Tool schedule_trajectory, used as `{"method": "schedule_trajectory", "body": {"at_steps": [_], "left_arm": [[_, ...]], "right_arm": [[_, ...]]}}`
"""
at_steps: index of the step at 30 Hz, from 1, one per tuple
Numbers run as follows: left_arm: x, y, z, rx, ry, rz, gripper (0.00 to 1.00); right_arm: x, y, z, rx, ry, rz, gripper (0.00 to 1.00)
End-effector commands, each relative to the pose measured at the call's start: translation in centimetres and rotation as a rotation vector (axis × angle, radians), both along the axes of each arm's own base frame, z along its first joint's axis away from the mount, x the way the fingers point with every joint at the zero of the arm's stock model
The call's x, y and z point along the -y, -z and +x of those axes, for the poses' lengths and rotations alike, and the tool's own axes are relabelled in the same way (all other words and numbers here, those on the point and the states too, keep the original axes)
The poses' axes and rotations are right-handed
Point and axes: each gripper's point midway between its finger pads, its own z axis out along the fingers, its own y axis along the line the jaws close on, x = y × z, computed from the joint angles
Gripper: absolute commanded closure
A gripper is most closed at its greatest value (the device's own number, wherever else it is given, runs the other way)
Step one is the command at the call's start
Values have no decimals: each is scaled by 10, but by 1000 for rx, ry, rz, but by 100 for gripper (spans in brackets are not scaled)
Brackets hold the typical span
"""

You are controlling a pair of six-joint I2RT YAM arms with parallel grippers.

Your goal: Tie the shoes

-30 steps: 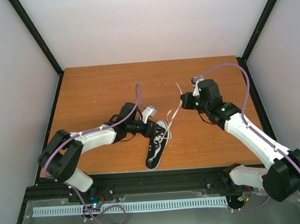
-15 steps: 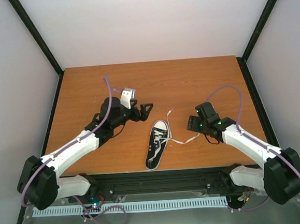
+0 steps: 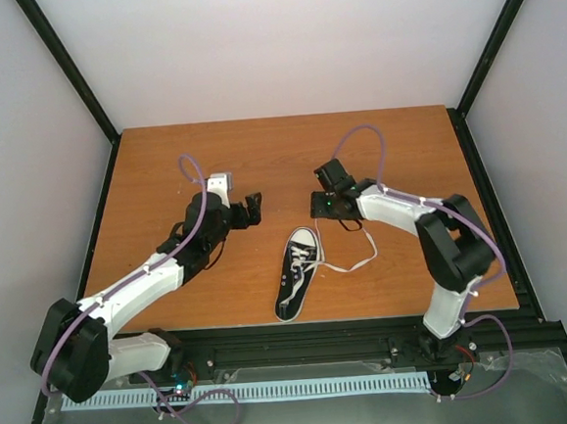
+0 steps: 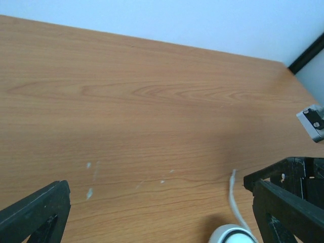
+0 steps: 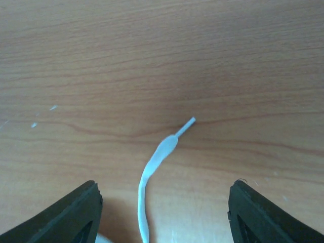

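- The shoe lies on its sole near the middle of the surface, closer to the near edge, with the white toe cap pointing away from me and a little right.
- The laces are untied. One lace trails off the shoe to the right, then curves back up toward the right hand.
- The left hand is up and to the left of the toe, apart from the shoe. In its wrist view the fingers are spread wide with only bare wood between them, so it is released and holds nothing.
- In that same view the toe cap just shows at the bottom edge, with a bit of lace beside it.
- The right hand sits just beyond the toe, also released.
- In its wrist view a lace end lies flat on the wood between the two fingers, touching neither, with its tip pointing away.
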Motion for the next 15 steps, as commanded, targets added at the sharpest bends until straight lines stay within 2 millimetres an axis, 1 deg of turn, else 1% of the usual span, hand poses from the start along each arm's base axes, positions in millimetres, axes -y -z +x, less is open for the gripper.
{"method": "schedule_trajectory", "body": {"at_steps": [1, 2, 5, 8, 11, 12, 13, 14, 15], "left_arm": [[-18, 13, 8, 1, -94, 88, 0], [-19, 18, 10, -9, -101, 99, 0], [-19, 31, 14, -35, -113, 131, 0], [-16, 38, 15, -44, -93, 142, 0], [-12, 43, 16, -57, -79, 142, 0], [-11, 45, 16, -63, -74, 142, 0], [-9, 46, 17, -67, -66, 141, 0], [-6, 49, 17, -75, -56, 142, 0], [-3, 51, 17, -80, -42, 138, 0]], "right_arm": [[-8, 21, 11, -35, -1, -70, 33], [-11, 28, 13, -46, -1, -84, 34], [-17, 35, 15, -56, -3, -109, 35], [-21, 44, 16, -67, -9, -136, 36], [-23, 55, 16, -92, -13, -162, 44], [-25, 58, 15, -100, -17, -166, 50], [-26, 60, 15, -103, -22, -168, 61], [-27, 60, 15, -104, -25, -168, 74], [-28, 59, 15, -101, -26, -164, 92]]}}
